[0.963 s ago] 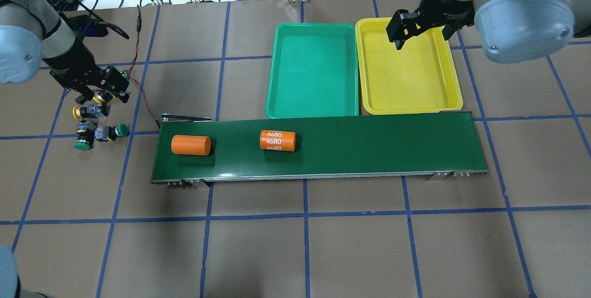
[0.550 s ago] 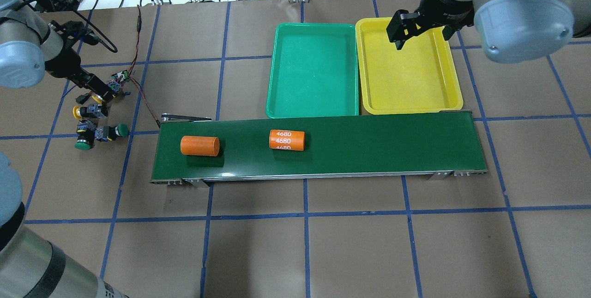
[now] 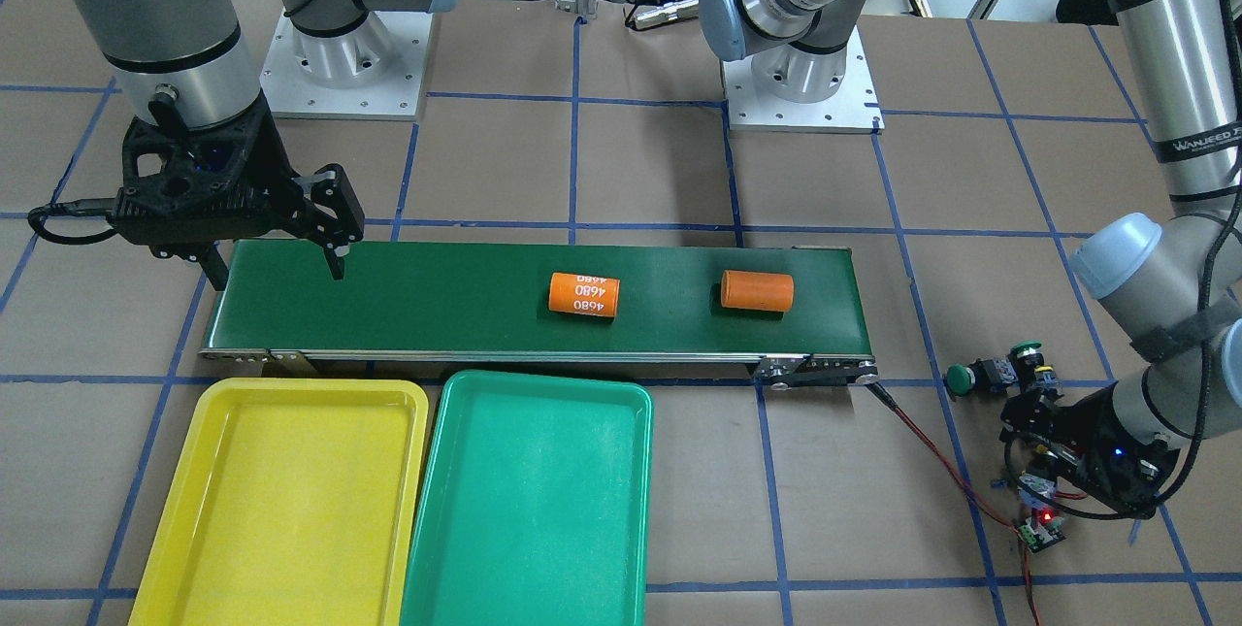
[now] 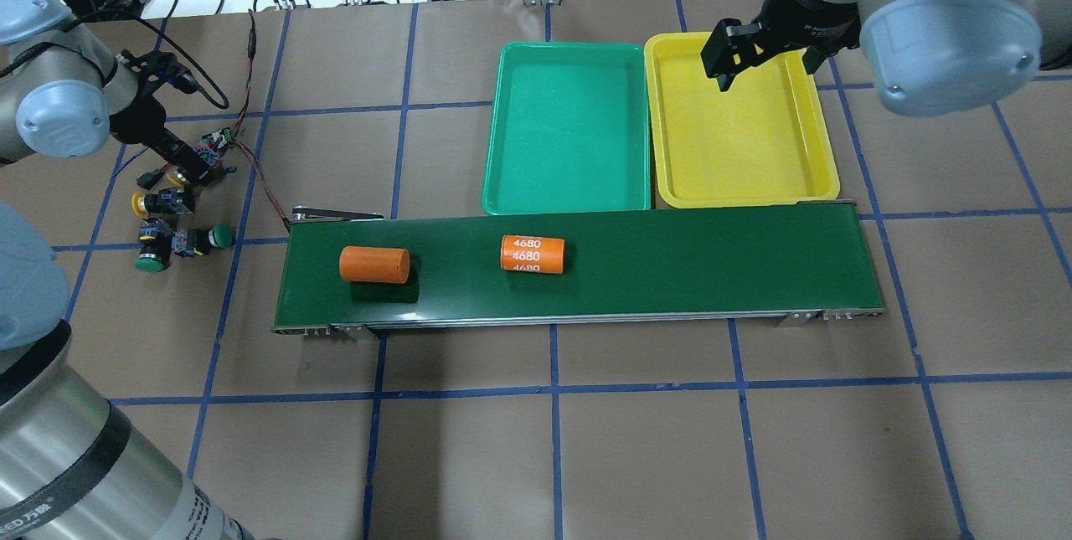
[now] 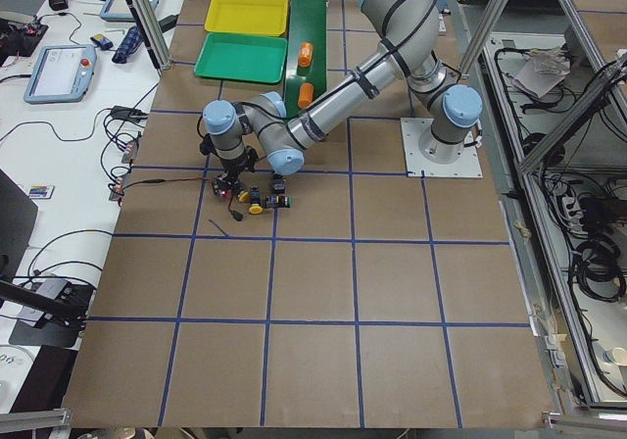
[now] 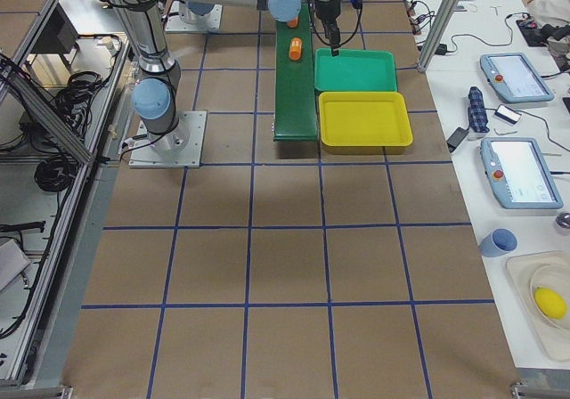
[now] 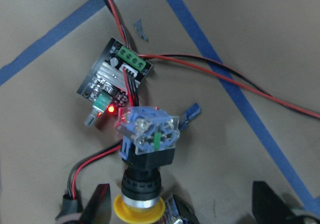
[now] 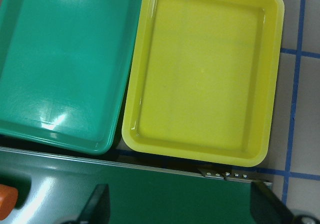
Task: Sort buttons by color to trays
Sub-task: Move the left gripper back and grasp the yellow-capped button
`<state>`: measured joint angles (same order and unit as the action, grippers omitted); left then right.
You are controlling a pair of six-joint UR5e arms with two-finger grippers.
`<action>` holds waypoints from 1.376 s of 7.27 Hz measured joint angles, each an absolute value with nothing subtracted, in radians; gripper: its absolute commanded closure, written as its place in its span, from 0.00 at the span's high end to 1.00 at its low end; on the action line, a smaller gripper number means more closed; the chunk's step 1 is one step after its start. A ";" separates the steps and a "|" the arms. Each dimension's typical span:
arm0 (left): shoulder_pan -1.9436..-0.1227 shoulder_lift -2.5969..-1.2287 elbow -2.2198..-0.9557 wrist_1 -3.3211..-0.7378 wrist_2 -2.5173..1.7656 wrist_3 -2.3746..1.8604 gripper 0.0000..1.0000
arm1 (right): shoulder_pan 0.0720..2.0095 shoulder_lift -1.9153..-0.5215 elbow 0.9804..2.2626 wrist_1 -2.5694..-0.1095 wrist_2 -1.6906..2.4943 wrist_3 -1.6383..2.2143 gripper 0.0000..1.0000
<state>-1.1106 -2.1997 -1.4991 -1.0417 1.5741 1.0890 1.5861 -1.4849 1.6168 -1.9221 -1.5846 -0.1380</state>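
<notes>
The robot's left claw [image 7: 181,204] is hovering low over a cluster of four buttons [image 4: 159,203] at the far left of the surface [image 4: 553,456]. Its fingers [image 7: 100,204] are spread wide on either side of a yellow-capped button [image 7: 147,154] beside a small circuit board [image 7: 115,81], apparently lining up a first pick, and nothing is gripped. The right claw [image 3: 275,262] is hanging open and empty above the end of the conveyor belt [image 4: 670,264] nearest the yellow tray [image 4: 741,138], likely staged to take whatever arrives. The yellow tray and the green tray [image 4: 569,130] are sitting empty, just beside each other along the belt, which is carrying two orange cylinders [image 4: 374,264]; the buttons are lying well apart from both trays
</notes>
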 measured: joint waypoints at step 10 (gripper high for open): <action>-1.149 -2.099 -1.458 -1.187 1.555 0.834 0.00 | 1.586 -1.484 1.611 -1.922 -1.582 -0.137 1.00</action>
<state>-1.1492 -2.0994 -1.4581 -1.1871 1.5551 0.8344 1.5861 -1.4836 1.6114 -1.9221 -1.5815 -0.1373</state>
